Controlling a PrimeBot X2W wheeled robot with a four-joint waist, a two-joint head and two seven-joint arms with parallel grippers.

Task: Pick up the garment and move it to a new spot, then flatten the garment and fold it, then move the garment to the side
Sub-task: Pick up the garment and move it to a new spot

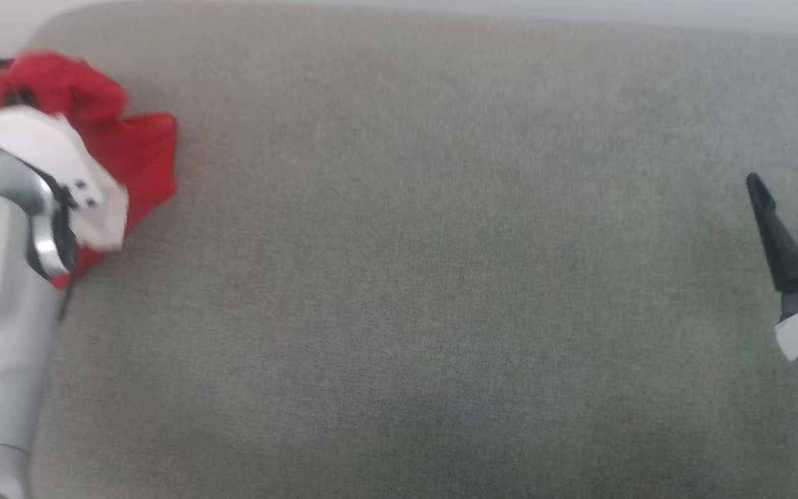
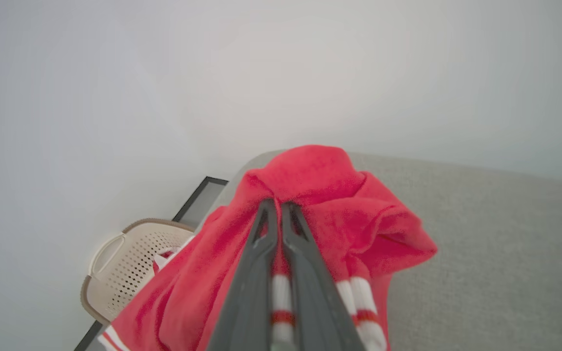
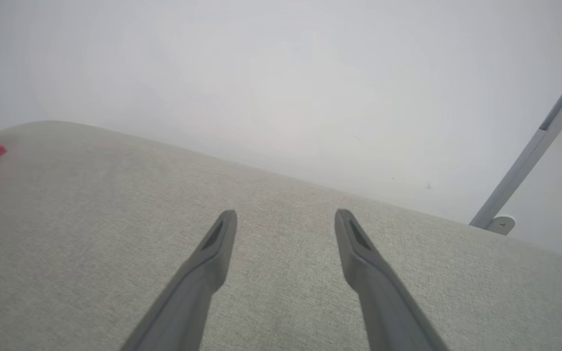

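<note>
1. One garment [image 1: 129, 152], bright red with white-and-red striped bands, sat bunched at the far left corner of the grey fabric surface [image 1: 427, 277].
2. The left end effector [image 2: 277, 204] was clamped on a fold of it, fingers together.
3. The right end effector [image 1: 787, 173] hovered well apart, fingers spread and holding nothing.
4. One beige perforated basket [image 2: 130, 263] stood beyond that corner.

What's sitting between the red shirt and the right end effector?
Nothing. In the head view, only bare grey cushion stretches from the shirt at the far left to the open right end effector at the right edge.
</note>
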